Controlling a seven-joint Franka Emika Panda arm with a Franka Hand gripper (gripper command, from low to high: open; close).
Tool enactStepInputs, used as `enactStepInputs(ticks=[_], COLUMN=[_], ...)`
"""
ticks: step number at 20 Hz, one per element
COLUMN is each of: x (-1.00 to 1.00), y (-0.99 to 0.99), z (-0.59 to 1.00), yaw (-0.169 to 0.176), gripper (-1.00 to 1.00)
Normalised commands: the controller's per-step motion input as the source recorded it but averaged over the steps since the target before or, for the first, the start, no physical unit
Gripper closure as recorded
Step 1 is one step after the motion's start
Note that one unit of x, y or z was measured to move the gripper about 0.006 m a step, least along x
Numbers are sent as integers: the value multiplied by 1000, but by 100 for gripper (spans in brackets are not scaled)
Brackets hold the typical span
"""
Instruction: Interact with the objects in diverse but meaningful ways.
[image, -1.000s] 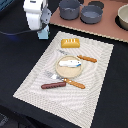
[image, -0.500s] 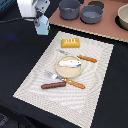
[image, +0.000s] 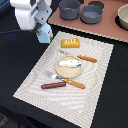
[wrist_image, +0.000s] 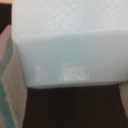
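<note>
My gripper (image: 44, 33) hangs at the exterior view's upper left, just off the woven placemat's (image: 35, 80) corner, shut on the pale blue carton (image: 47, 36). In the wrist view the carton (wrist_image: 70, 45) fills nearly the whole picture between the fingers (wrist_image: 9, 85). On the mat lie the ridged yellow-orange bread loaf (image: 70, 43) and the red-brown sausage (image: 53, 85). The silver fish (image: 70, 63) lies on the round tan plate (image: 64, 73).
An orange-handled fork (image: 74, 83) and knife (image: 87, 58) lie beside the plate. Two dark grey pots (image: 70, 8) (image: 92, 14) and a pale bowl (image: 122, 17) stand on the brown surface at the back. The surface around the mat is black.
The gripper and the carton have shifted slightly toward the mat's corner. The things on the mat have not moved.
</note>
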Motion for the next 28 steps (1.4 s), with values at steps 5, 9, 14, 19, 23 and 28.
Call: enactStepInputs(ticks=[5,9,14,19,23,28], x=[293,76,191,199,400,515], y=[-342,-264,-169,-123,-12,53], z=[-239,-319,-184,-147,116,419], yaw=[0,2,0,0,-5,-26], gripper=[100,100,100,100,-100,-100])
